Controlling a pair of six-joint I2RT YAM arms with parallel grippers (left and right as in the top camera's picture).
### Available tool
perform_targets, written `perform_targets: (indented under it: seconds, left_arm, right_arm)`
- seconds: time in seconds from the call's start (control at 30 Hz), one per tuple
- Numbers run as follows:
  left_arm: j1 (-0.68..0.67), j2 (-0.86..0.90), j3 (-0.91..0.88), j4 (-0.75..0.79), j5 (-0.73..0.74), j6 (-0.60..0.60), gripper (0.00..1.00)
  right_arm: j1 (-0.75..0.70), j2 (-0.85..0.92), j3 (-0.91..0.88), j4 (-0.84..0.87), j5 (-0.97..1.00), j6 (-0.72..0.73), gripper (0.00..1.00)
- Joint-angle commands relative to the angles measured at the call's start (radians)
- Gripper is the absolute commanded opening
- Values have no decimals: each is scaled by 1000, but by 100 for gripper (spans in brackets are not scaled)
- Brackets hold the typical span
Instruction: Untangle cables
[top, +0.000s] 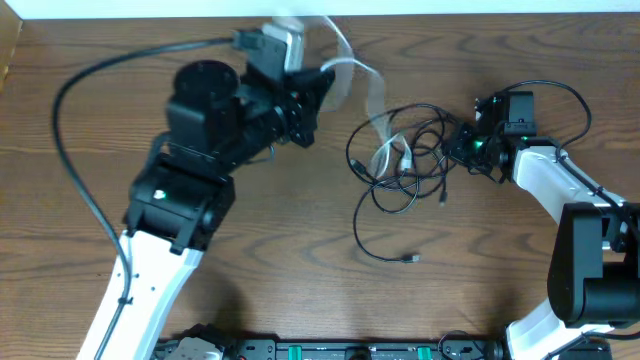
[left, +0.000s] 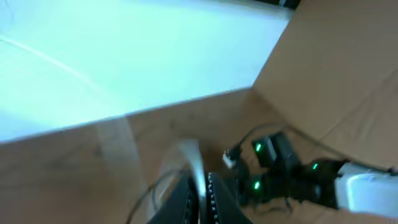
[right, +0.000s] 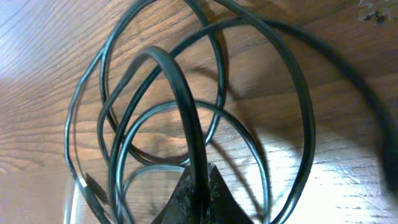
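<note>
A tangle of thin black cables (top: 405, 160) lies on the wooden table right of centre, with one loose end and plug (top: 412, 259) trailing toward the front. A white cable (top: 365, 85) runs from the tangle up to my left gripper (top: 325, 85), which is shut on it and holds it raised; in the left wrist view the white cable (left: 194, 163) passes between the jaws (left: 202, 193). My right gripper (top: 462, 148) is shut on a black cable at the tangle's right edge. In the right wrist view the black cable (right: 186, 112) loops up from the jaws (right: 200, 190).
The table's back edge and a white wall (top: 450, 8) lie just behind the left gripper. The left arm's thick black cord (top: 70, 150) arcs over the table's left side. Black equipment (top: 330, 350) lines the front edge.
</note>
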Motion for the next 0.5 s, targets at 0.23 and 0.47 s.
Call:
perform_targets:
  seconds: [0.23,0.47]
  left_arm:
    - [40,15,106,-36,60,7,7]
    - [40,73,106,-134,69,7,7]
  right_arm:
    - [22,18,9,-10,-84,-148,43]
    - [20,-125,114,-231,-104,-322,68]
